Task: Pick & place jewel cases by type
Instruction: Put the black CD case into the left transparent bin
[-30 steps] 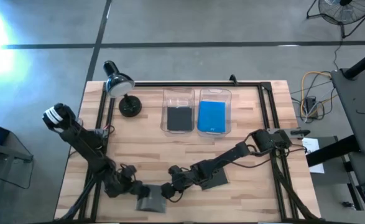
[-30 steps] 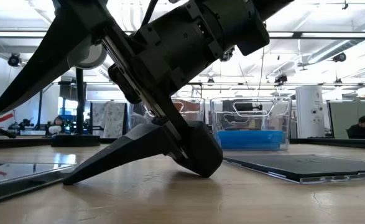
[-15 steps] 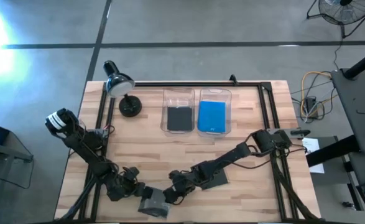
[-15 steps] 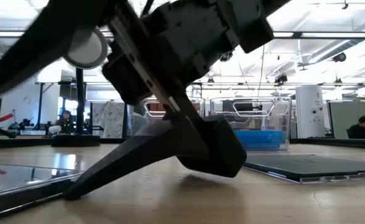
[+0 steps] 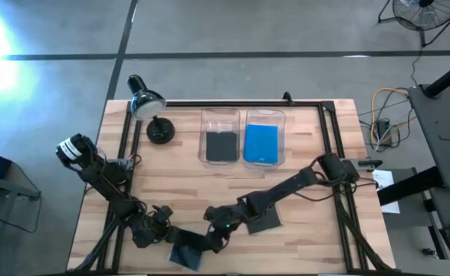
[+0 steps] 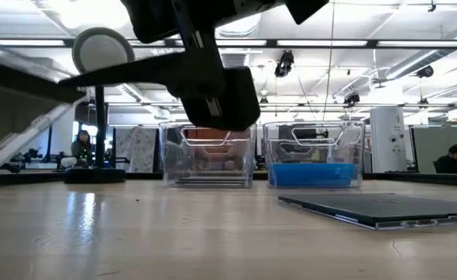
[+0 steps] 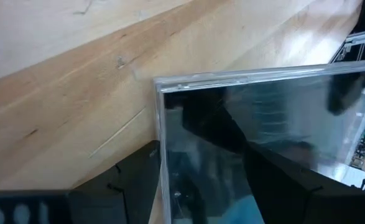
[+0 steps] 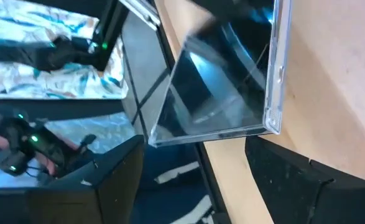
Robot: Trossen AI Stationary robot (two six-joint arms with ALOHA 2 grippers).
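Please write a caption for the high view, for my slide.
Both grippers, left and right, meet at a dark case by the table's front edge.

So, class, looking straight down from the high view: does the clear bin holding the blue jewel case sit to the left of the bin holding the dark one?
No, the blue jewel case lies in the right-hand bin, and the dark case in the left-hand bin.

We take the two clear bins [image 5: 244, 136] as our landmark. In front of them we see a wide bare band of counter [image 5: 194, 184], open for a gripper to cross. To their left the desk lamp [image 5: 149, 107] blocks the corner. Nearer the front edge, the two arms meet over a tilted dark jewel case [image 5: 186, 253], and another dark case [image 5: 263, 221] lies flat beside them.
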